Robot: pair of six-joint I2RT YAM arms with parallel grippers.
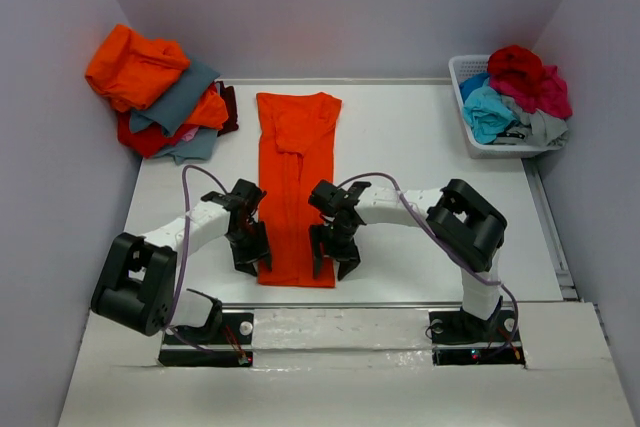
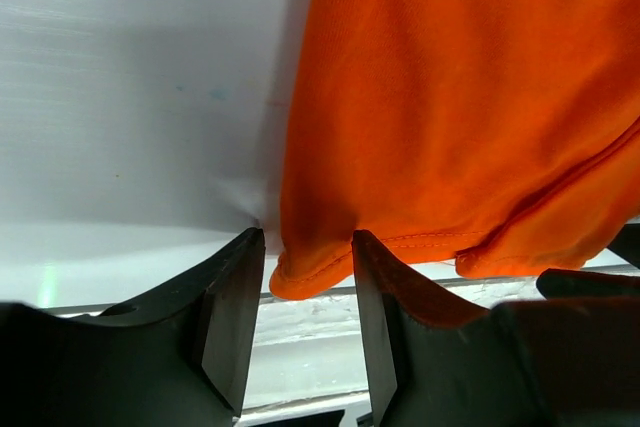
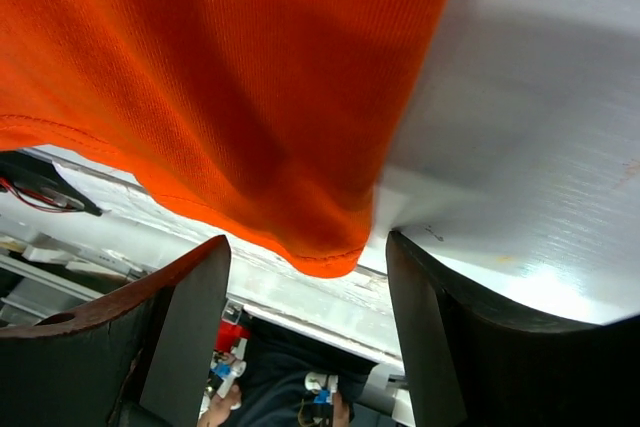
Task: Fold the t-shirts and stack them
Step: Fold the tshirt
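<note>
orange t-shirt (image 1: 296, 177) mid table (image 1: 420, 207), sides folded in. my left gripper (image 1: 250, 263) & right gripper (image 1: 335, 265) half open, straddling near hem corners, prob not pinched. end fold, stacking, t-shirts (image 1: 515, 87) in basket (image 1: 462, 72) left.

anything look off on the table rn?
The t-shirts at far left are a rumpled heap of orange, grey and red, not a neat stack, and appear to spill past the table's corner. The centre orange t-shirt lies fairly straight.
</note>
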